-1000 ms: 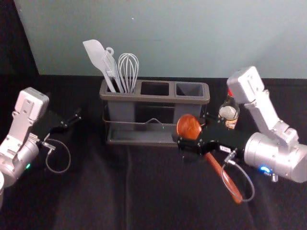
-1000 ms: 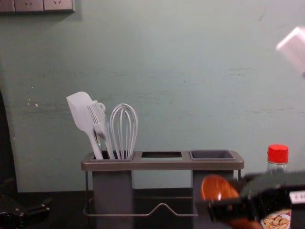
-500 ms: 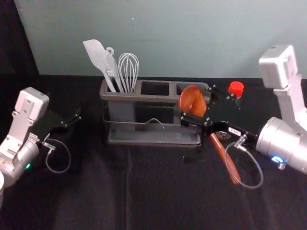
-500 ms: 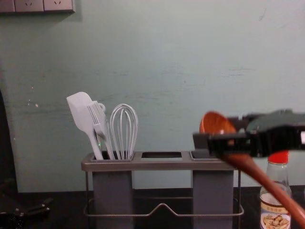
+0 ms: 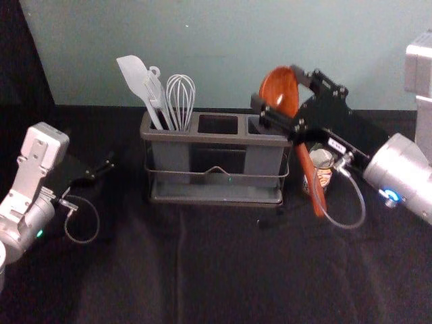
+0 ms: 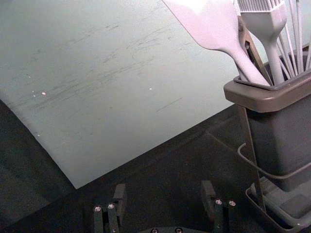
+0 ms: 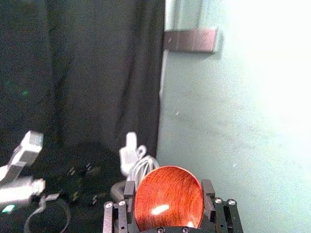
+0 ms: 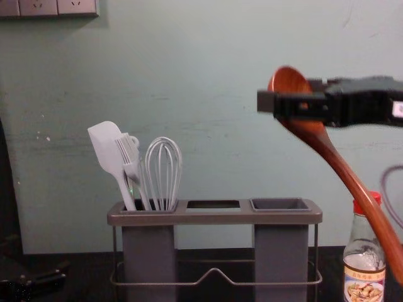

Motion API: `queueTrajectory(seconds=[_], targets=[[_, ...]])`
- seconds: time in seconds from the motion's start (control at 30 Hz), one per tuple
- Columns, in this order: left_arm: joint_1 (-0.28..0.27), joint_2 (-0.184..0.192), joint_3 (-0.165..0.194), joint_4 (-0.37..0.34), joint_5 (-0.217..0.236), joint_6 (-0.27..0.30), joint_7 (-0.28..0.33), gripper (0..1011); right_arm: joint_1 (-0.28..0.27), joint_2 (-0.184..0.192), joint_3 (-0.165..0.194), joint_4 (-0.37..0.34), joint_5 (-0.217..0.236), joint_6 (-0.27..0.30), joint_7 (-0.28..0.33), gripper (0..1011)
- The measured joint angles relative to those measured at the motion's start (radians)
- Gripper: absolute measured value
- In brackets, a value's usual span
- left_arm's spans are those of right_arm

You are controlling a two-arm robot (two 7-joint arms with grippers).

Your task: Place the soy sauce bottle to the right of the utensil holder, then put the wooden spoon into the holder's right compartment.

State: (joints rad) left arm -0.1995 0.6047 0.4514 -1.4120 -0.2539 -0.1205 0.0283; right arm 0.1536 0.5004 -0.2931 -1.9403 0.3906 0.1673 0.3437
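The wooden spoon [image 5: 311, 182] hangs bowl up, its bowl clamped in the right claw [image 5: 277, 89] at the head view's upper right, its handle crossing before the soy sauce bottle [image 5: 325, 177], right of the utensil holder [image 5: 216, 139]; at middle left, the left claw [image 5: 102, 170] stands apart.

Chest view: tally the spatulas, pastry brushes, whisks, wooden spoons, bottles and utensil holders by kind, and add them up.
White flat spatula: 1
White pastry brush: 1
White wire whisk: 1
Reddish-brown wooden spoon: 1
Clear red-capped bottle: 1
Grey three-compartment utensil holder: 1
Total: 6
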Motion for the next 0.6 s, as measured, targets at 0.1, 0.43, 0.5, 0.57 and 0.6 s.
queueTrajectory(seconds=[0.1,0.43,0.5,0.57,0.6], targets=[[0.0,0.0,0.0,0.0,0.0,0.0,0.0,1005,0.024,-0.038,-0.006,0.027,-0.022,-0.026,-0.034,838],[0.0,0.0,0.0,0.0,0.0,0.0,0.0,1005,0.126,-0.172,-0.017,0.153,-0.103,-0.092,-0.121,838],[0.0,0.0,0.0,0.0,0.0,0.0,0.0,1005,0.144,-0.189,-0.019,0.178,-0.112,-0.098,-0.126,838],[0.0,0.0,0.0,0.0,0.0,0.0,0.0,1005,0.171,-0.211,-0.02,0.216,-0.124,-0.103,-0.129,838],[0.0,0.0,0.0,0.0,0.0,0.0,0.0,1005,0.181,-0.218,-0.02,0.23,-0.127,-0.105,-0.13,838]])
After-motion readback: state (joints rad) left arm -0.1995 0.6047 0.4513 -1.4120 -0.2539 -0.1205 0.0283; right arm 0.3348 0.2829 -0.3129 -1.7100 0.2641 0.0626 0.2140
